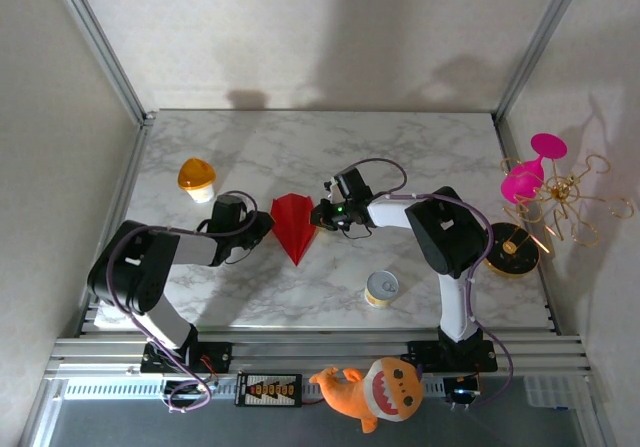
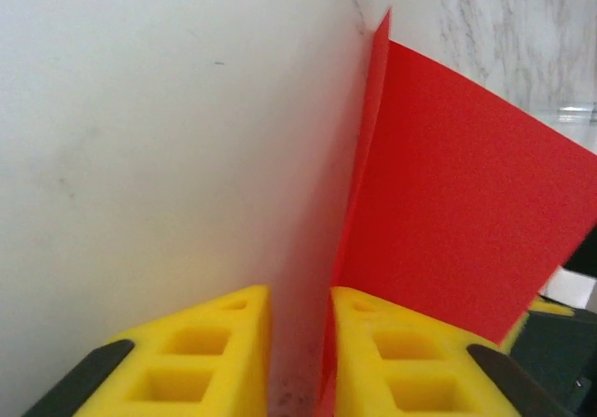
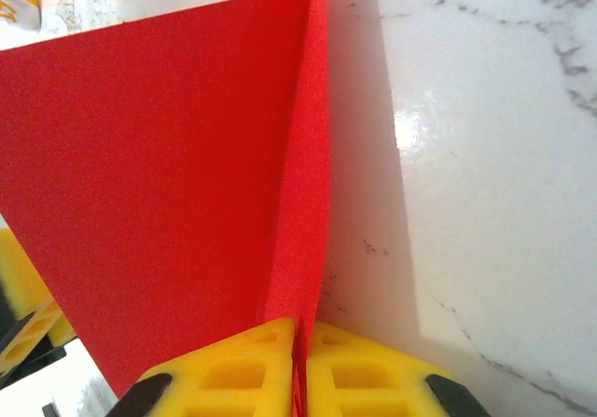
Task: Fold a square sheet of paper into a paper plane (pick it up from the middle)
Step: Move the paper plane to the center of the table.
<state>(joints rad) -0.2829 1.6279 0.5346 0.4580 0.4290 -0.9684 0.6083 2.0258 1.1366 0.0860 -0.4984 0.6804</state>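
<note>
The paper plane (image 1: 293,225) lies mid-table (image 1: 420,157), nose toward the near edge, between the left gripper (image 1: 264,225) and the right gripper (image 1: 318,215). A tin (image 1: 381,288) sits nearer, to its right. A lidded cup (image 1: 197,178) stands to its left. A goblet (image 1: 530,172) and a wire stand (image 1: 565,202) stand at the right edge. A shark plush toy (image 1: 375,389) lies before the table.

Two robot arms, left arm (image 1: 150,267) and right arm (image 1: 450,232), are sitting among one red paper plane (image 1: 293,225), one yellow tin (image 1: 381,288), one orange-lidded cup (image 1: 197,178), one pink goblet (image 1: 530,172), one gold ornament (image 1: 568,202), one shark plush (image 1: 375,389).
</note>
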